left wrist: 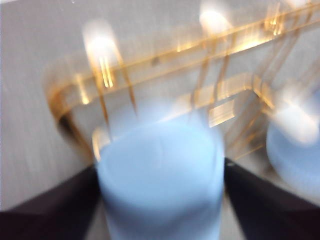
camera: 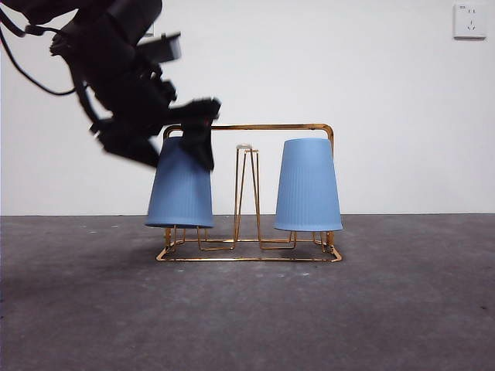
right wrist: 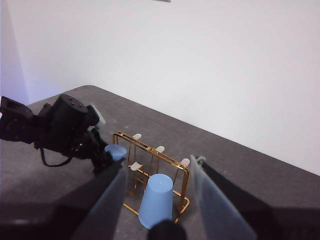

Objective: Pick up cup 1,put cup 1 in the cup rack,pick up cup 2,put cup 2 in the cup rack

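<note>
The left gripper (left wrist: 160, 172) is opening its fingers (left wrist: 60, 210) on either side of an upturned blue cup (camera: 179, 185), releasing it mouth-down so a peg of the cup rack (camera: 249, 127) can carry it. The second blue cup (camera: 308, 185) already sits upturned on the rack. The right gripper (right wrist: 160, 175) waits above the table (camera: 387, 309), fingers partly open
</note>
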